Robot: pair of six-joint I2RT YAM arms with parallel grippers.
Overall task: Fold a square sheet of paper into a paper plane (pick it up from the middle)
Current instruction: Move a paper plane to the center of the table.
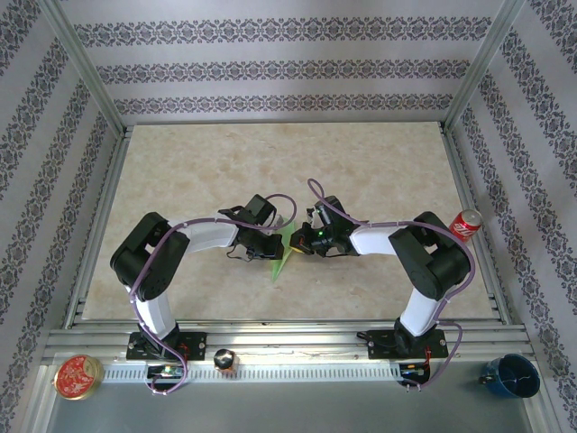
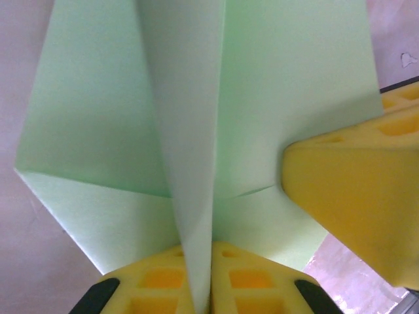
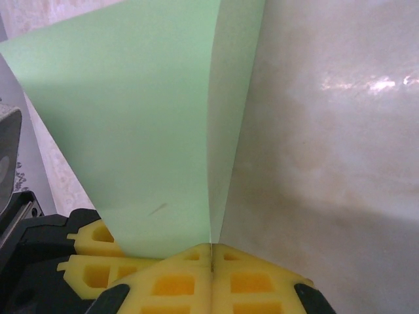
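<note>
from above, i see my two arms meeting near the middle of the table (image 1: 270, 162), well away from all its edges. the paper plane (image 1: 282, 253) sits between them, its point aimed toward the near edge. i cannot tell whether the tip touches the table. the sheet is no longer a flat square but a slim, pale-green dart with creases. the left gripper (image 1: 268, 242) is closed tight on the plane's centre fold, and its wrist view shows a wing spreading to either side with slanted creases across both. a yellow finger (image 2: 353, 196) of the other gripper touches the right-hand wing there. the right gripper (image 1: 303, 244) is also fully closed, its fingers on that same wing, off to the side of the raised fold. i judge the main folding to be done. what seems left is sharpening or evening the wings, then letting go and setting the plane down.
</note>
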